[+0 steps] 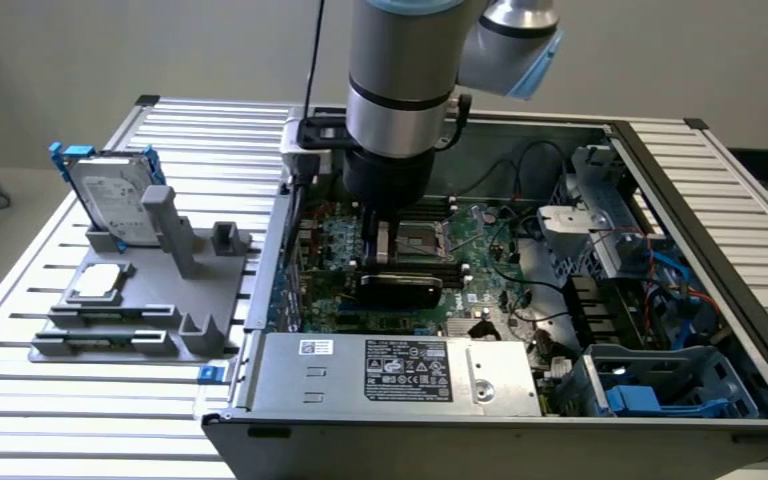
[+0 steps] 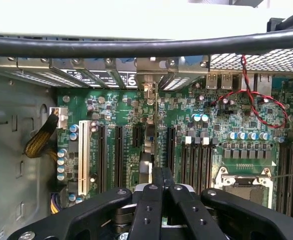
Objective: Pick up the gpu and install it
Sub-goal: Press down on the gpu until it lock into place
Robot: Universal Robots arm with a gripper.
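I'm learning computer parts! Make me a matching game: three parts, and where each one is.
1. silver hard drive with blue rails
2. small square silver processor chip
3. glossy black gpu card

A. held by the gripper inside the open computer case
B. standing upright in the grey plastic holder
C. lying flat on that holder

Pairs: 1-B, 2-C, 3-A

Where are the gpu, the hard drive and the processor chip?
gpu (image 1: 400, 290), exterior view, black cooler shroud.
hard drive (image 1: 107, 200), exterior view, silver face.
processor chip (image 1: 100, 283), exterior view, silver top.
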